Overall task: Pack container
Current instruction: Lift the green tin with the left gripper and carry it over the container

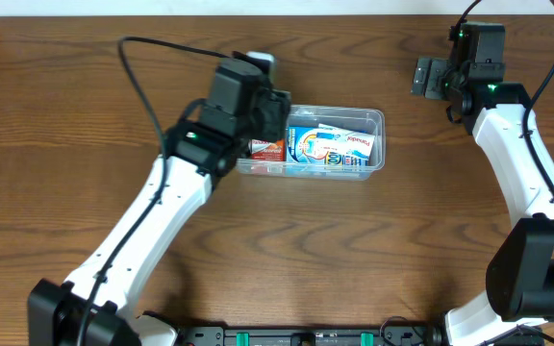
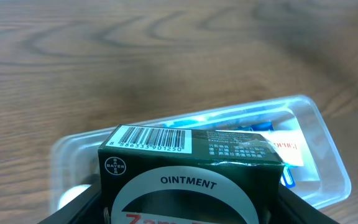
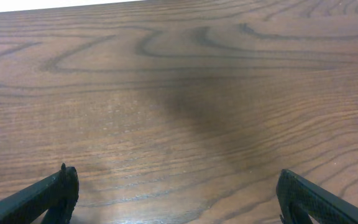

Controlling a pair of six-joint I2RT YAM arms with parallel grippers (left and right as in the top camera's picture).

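A dark brown wooden table (image 1: 65,115) fills the scene. The left gripper (image 1: 271,115) is clamped on one dark green ointment box (image 2: 191,163), held over the left end of the container (image 1: 377,121). The one container, a clear, long, shallow plastic tub with rounded corners and a rim, sits at mid-table. In it lie one red-and-white box (image 1: 267,148) and two blue-and-white packs (image 1: 333,144). Far right, the right gripper (image 1: 429,79) hangs spread wide over the wood, holding nothing.
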